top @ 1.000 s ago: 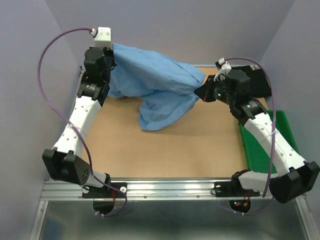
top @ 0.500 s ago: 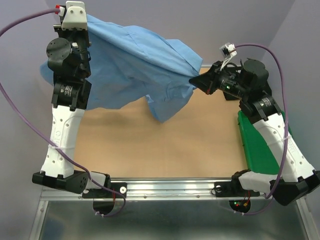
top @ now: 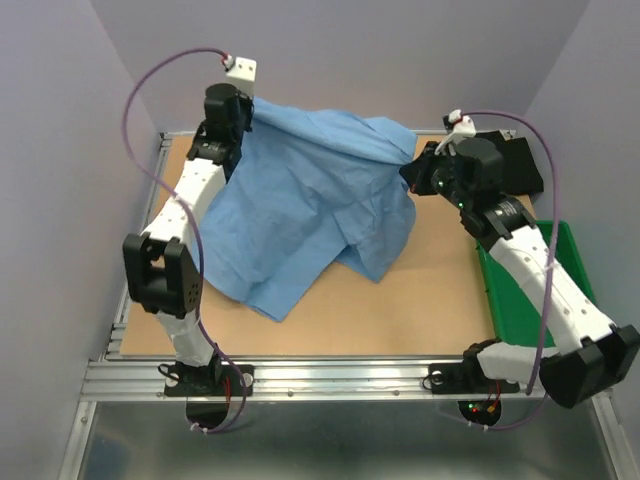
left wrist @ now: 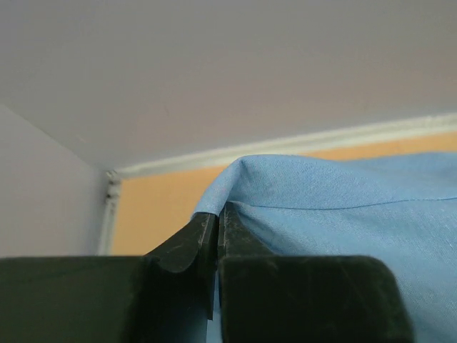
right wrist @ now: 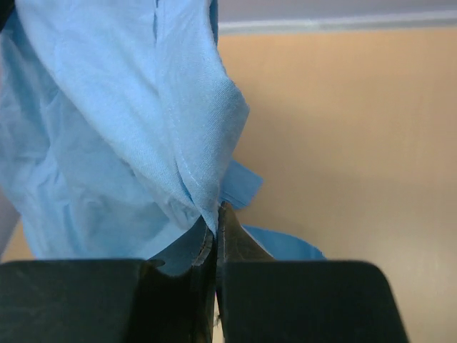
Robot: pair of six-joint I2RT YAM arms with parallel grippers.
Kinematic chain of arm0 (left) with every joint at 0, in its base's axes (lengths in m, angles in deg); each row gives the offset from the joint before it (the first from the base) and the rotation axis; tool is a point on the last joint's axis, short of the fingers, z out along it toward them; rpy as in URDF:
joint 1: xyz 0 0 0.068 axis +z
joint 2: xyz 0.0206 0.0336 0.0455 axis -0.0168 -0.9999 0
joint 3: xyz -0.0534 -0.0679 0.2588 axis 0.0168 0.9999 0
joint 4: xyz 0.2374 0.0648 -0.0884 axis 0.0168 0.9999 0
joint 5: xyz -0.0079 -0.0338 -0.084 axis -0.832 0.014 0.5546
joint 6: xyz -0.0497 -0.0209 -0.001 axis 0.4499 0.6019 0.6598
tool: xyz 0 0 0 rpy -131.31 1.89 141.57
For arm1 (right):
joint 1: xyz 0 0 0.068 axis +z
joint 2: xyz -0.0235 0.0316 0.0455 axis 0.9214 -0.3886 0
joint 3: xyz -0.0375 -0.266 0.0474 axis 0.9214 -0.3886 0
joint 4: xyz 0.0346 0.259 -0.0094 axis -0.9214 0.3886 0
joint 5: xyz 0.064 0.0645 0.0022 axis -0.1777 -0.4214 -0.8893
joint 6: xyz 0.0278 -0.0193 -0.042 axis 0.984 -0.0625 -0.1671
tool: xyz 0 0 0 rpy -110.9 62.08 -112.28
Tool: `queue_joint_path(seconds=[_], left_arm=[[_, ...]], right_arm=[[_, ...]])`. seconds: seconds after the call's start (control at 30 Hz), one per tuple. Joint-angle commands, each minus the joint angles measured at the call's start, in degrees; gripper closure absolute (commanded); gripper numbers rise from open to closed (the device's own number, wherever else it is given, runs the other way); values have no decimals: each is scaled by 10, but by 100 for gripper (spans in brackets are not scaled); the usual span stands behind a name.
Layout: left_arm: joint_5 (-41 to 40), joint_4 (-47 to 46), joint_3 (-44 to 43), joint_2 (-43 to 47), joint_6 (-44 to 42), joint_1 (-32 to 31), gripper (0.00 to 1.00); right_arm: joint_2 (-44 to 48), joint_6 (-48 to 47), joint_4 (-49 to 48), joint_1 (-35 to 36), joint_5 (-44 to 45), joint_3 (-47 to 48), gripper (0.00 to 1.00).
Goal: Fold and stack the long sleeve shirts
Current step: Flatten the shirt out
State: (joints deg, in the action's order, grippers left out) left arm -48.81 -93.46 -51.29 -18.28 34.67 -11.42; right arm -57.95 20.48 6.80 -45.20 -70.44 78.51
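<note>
The light blue shirt (top: 310, 205) hangs stretched between my two grippers over the back of the table, its lower part draped on the board toward the front left. My left gripper (top: 243, 112) is shut on its far left edge; the left wrist view shows the cloth (left wrist: 335, 200) pinched at the jaw tips (left wrist: 218, 213). My right gripper (top: 408, 172) is shut on the shirt's right edge; the right wrist view shows the cloth (right wrist: 128, 128) pinched between the jaws (right wrist: 216, 218). The black shirt (top: 515, 165) lies at the back right, mostly hidden behind my right arm.
A green plastic tray (top: 520, 290) stands along the right edge under my right arm. The brown board (top: 400, 310) has a metal frame (top: 330, 370) at the front and purple walls around it.
My left arm has swung from high at the far left to the back middle-left and lowered. The blue shirt has spread out and dropped onto the board. My right gripper has barely moved.
</note>
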Motion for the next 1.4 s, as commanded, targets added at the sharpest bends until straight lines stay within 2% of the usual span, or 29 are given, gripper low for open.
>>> queue_joint_path(seconds=[0.0, 0.3, 0.43, 0.57, 0.6, 0.63, 0.67, 0.77, 0.83, 0.9, 1.0, 1.17, 1.3, 1.37], left_arm=[[20, -7, 21, -77, 41, 9, 90], [85, 33, 67, -119, 194, 3, 90], [79, 46, 82, -136, 251, 3, 89], [79, 153, 29, -198, 268, 3, 89], [102, 195, 10, -201, 282, 3, 78], [106, 188, 39, -178, 289, 3, 53], [108, 178, 60, -160, 309, 4, 43], [110, 101, 144, -78, 361, 22, 29], [108, 75, 184, -35, 386, 49, 29], [90, 55, 189, -30, 400, 69, 29], [82, 61, 150, -76, 392, 100, 29], [77, 55, 103, -143, 373, 132, 39], [112, 20, 111, -164, 325, 140, 39], [159, 10, 118, -172, 299, 140, 39]], right_arm=[[-39, 2, 12, -8, 124, -34, 99], [-105, -9, 9, -12, 165, -49, 99], [-121, -5, 6, -13, 161, -61, 99], [-130, -1, 7, -13, 160, -66, 99], [-126, -4, 6, -13, 177, -73, 99], [-123, -8, 6, -13, 186, -78, 99], [-120, -11, 6, -13, 189, -80, 99], [-104, -23, 6, -13, 192, -95, 99], [-88, -33, 6, -14, 191, -108, 99], [-77, -43, 6, -13, 186, -114, 99], [-62, -61, 6, -13, 166, -126, 99], [-49, -71, 5, -13, 131, -137, 99], [-39, -72, 5, -13, 113, -143, 99], [-36, -70, 5, -13, 108, -143, 99]])
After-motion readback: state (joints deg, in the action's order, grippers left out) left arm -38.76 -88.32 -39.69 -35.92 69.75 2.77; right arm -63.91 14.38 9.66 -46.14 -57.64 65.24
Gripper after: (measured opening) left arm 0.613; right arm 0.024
